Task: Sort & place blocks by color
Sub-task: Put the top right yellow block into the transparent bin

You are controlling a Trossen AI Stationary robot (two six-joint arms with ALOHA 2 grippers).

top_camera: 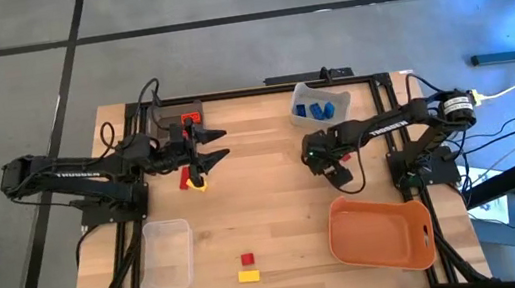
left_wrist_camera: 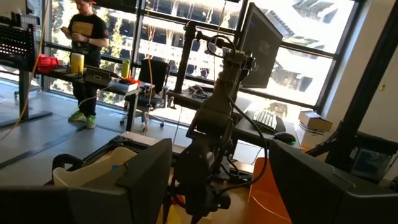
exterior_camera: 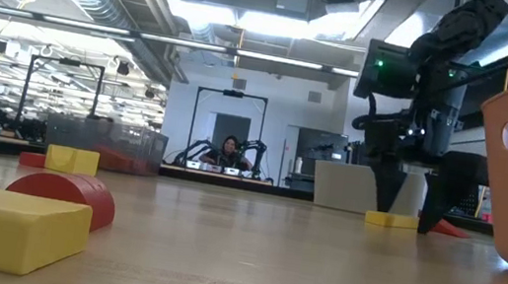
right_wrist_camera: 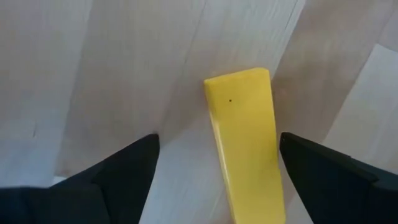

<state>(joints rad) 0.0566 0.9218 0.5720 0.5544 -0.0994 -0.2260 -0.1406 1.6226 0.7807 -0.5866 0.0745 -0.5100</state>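
Orange tray (top_camera: 384, 239) sits at the table's (top_camera: 274, 192) right front; clear bin (top_camera: 166, 255) at left front; grey bin (top_camera: 320, 102) holds blue blocks (top_camera: 321, 109); right gripper (right_wrist_camera: 214, 163), jaws spread, straddles a yellow block (right_wrist_camera: 246, 143); left gripper (top_camera: 214, 143) released, above a red-and-yellow pair (top_camera: 191, 180); two more blocks (top_camera: 248, 268) near the front edge.

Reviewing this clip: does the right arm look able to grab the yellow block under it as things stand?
Probably yes. The right gripper points down with fingers open, and the yellow block lies flat on the table between them, a small red block just beside it.
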